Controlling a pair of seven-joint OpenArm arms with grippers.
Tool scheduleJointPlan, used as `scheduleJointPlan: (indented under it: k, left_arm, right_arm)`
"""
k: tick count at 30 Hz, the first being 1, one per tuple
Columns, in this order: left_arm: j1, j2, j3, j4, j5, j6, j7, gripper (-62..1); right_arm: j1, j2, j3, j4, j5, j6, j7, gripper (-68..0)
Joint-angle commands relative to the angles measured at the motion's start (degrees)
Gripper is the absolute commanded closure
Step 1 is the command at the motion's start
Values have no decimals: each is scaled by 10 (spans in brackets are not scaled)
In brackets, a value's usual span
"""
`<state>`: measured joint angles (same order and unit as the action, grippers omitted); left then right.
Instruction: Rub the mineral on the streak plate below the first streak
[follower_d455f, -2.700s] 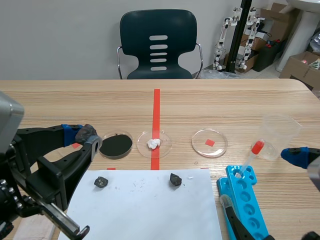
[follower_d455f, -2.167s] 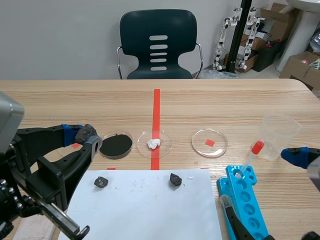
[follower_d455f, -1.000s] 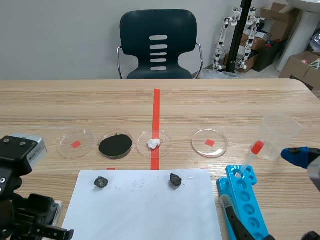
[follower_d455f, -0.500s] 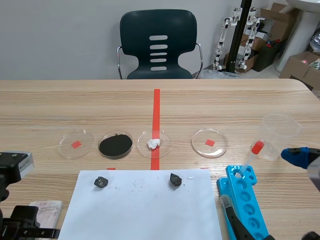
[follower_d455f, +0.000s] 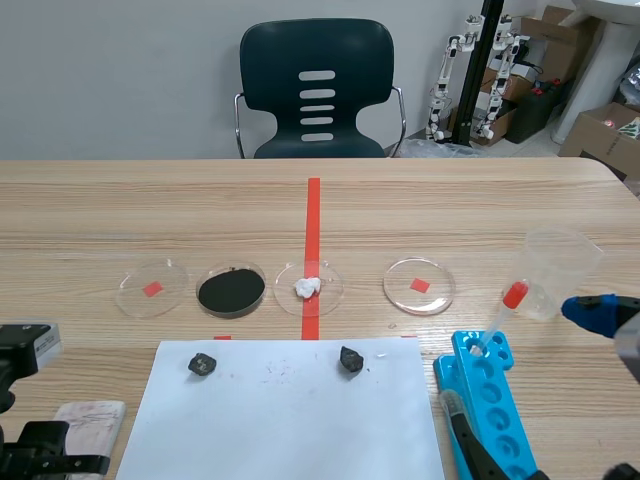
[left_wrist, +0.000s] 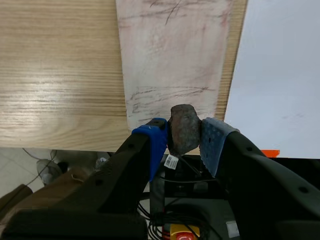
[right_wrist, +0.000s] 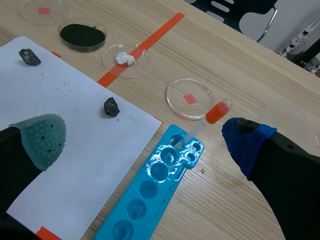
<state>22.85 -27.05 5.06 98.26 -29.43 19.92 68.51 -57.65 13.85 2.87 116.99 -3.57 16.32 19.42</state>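
In the left wrist view my left gripper (left_wrist: 184, 144) is shut on a grey-brown mineral (left_wrist: 183, 124), gripped between its blue pads. The mineral hangs at the near edge of the white streak plate (left_wrist: 172, 55). A dark streak (left_wrist: 170, 92) crosses the plate just ahead of the mineral, and fainter scratches lie at the far end. In the scene view the streak plate (follower_d455f: 88, 421) lies at the front left, beside the left arm (follower_d455f: 24, 445). My right gripper (right_wrist: 145, 142) stands open over the right side of the table, holding nothing.
White paper (follower_d455f: 290, 410) carries two dark rocks (follower_d455f: 202, 364) (follower_d455f: 350, 358). Behind it stand several petri dishes, one with black powder (follower_d455f: 231, 290), one with white lumps (follower_d455f: 308, 287). A blue well tray (follower_d455f: 490, 400), a red-capped dropper (follower_d455f: 503, 312) and a plastic cup (follower_d455f: 560, 268) are at the right.
The left arm, raised over the left dishes with the mineral, has dropped to the front left corner over the streak plate. The leftmost dish now shows. The right arm is unmoved.
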Motion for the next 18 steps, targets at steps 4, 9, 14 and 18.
scheduleJointPlan:
  k: [4,9,14,18]
  left_arm:
    - [-2,-9,-3,-10,-11,3,-16,-145]
    - [-6,-8,-3,-14,-15,3,-30,-145]
    - [-11,-6,-3,-43,-25,1,-38,-145]
    - [-20,-6,-3,-63,-26,-2,-45,-145]
  right_arm:
    - [4,4,2,7,5,-2,9,-679]
    - [4,4,2,7,5,-2,8,-679]
    - [4,4,2,7,5,-2,9,-679]
    - [4,4,2,7,5,-2,9,-679]
